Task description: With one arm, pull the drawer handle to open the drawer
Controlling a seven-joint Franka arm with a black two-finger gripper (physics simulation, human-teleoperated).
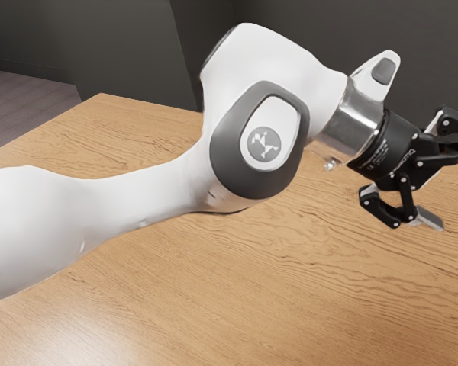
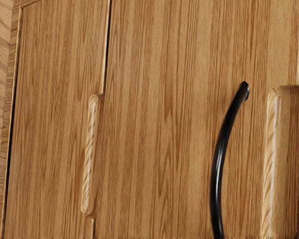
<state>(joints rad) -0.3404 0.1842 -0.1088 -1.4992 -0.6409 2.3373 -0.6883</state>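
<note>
Jaws are seen wide open, nothing gripped, above the light wooden desk (image 1: 214, 305) at the exterior view's right. A curved black drawer handle (image 2: 220, 164) is seen on an oak-grained panel (image 2: 159, 99).

Black handle (image 2: 217, 164), oak-grain drawer front (image 2: 164, 124), white arm (image 1: 76, 221), black tool (image 1: 443, 183), light wood-grain table (image 1: 290, 305).

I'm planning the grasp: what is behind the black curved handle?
Behind the black handle lies the wood-grain drawer front. How far the bar stands off it cannot be told, and the drawer's inside is covered by that front.
</note>
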